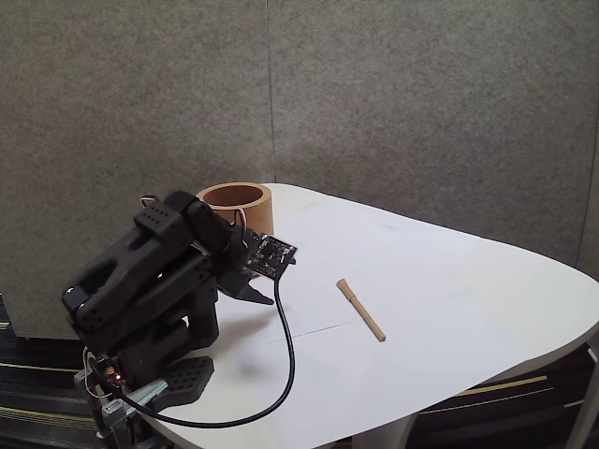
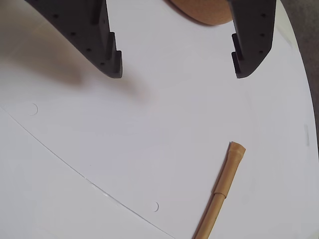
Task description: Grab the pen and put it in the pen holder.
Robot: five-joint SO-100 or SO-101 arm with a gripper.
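In the fixed view, the black arm (image 1: 150, 281) sits at about 8 o'clock on the white surface (image 1: 449, 309). It is folded low, and its tool (image 1: 255, 292) points down near the surface. A small circuit board (image 1: 271, 253) sits on top of the tool. A black cable (image 1: 281, 374) runs from the board down in a loop to the arm's base.

In the wrist view, the tool (image 2: 177, 74) is part open. Its two dark fingers (image 2: 107, 50) come in from the top edge, with bare white surface (image 2: 99, 149) between them. Nothing is held.

The pen (image 1: 361, 310) lies flat on the surface in the fixed view, at about 3 o'clock from the tool and apart from it. In the wrist view the pen (image 2: 223, 186) is at about 5 o'clock, below the fingers and not touching them. Its wider end points up toward the tool, and its other end runs off the bottom edge.

The pen holder (image 1: 236, 203) stands upright behind the arm in the fixed view, at about 11 o'clock, near the far edge of the surface. In the wrist view a bit of the pen holder (image 2: 202, 12) shows at 12 o'clock, between the fingers. The pen is well apart from it.
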